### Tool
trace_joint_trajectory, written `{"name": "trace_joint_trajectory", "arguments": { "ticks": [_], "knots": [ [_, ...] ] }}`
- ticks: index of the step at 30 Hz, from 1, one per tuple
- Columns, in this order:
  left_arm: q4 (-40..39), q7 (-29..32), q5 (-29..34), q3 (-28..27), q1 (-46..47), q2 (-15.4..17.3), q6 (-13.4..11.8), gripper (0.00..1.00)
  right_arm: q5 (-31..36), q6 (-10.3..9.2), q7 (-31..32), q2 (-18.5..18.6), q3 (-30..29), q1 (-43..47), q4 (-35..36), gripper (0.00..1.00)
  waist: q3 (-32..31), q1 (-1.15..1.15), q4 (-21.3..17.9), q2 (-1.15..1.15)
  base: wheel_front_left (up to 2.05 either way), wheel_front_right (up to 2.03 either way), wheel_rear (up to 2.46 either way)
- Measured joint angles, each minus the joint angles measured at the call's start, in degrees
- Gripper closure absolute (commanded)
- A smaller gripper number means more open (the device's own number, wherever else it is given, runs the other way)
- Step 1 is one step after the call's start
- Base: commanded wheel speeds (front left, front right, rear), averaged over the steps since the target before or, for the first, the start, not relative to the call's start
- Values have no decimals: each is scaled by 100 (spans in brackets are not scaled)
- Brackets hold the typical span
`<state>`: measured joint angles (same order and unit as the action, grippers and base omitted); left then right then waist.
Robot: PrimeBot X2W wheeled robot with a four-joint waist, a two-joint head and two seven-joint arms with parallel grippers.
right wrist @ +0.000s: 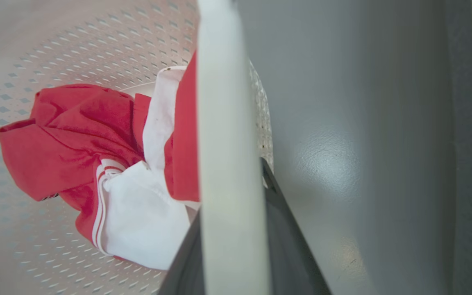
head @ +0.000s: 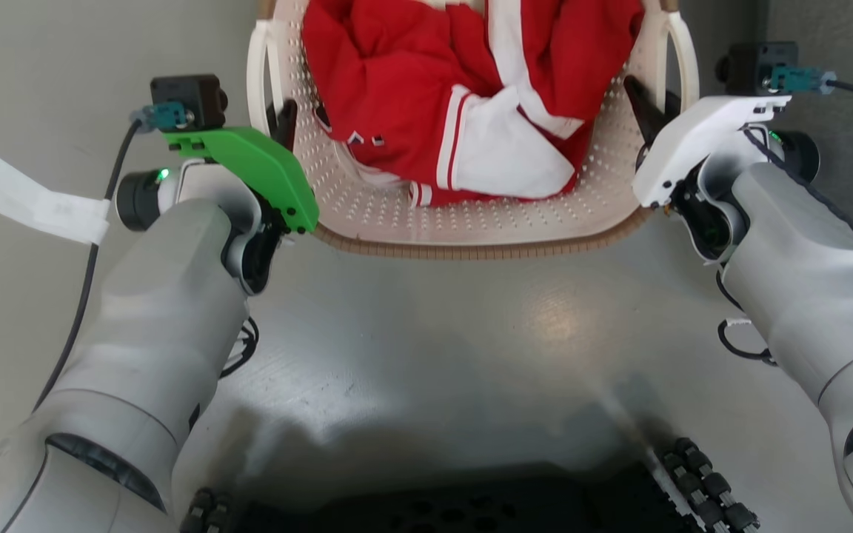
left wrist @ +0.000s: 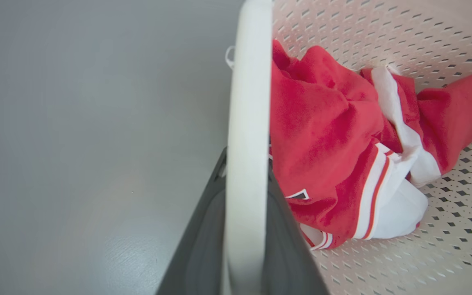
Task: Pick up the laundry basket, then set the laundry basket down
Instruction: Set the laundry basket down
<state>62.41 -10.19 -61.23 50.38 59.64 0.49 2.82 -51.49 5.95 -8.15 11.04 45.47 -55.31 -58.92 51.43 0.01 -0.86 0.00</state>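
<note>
Looking down, we see the laundry basket (head: 471, 215) at the top of the head view, straight ahead between the two arms. It is cream-white plastic peppered with small holes, its near edge trimmed with a brown woven-look rim (head: 471, 252). A crumpled red-and-white garment (head: 412, 96) lies inside. White loop handles rise on both sides. The left hand (head: 282, 122) is clamped on the left handle (left wrist: 247, 123), with a dark finger (left wrist: 199, 246) on either side of it; the right hand (head: 652, 104) grips the right handle (right wrist: 228, 123) likewise. Below lies grey floor (head: 426, 333) — whether the basket rests on it or hangs clear, we cannot tell.
</note>
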Motion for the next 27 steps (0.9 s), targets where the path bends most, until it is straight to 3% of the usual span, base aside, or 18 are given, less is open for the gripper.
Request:
{"name": "trace_joint_trajectory", "arguments": {
  "ticks": [26,27],
  "knots": [
    [132,-256,1,82,251,-4,-16,100,-96,1,-394,-26,143,-224,-76,100,518,0,66,0,0,0,0],
    [141,-257,1,88,252,-4,-16,100,-98,1,-396,-30,147,-224,-77,94,523,0,64,0,0,0,0]
  ]
}}
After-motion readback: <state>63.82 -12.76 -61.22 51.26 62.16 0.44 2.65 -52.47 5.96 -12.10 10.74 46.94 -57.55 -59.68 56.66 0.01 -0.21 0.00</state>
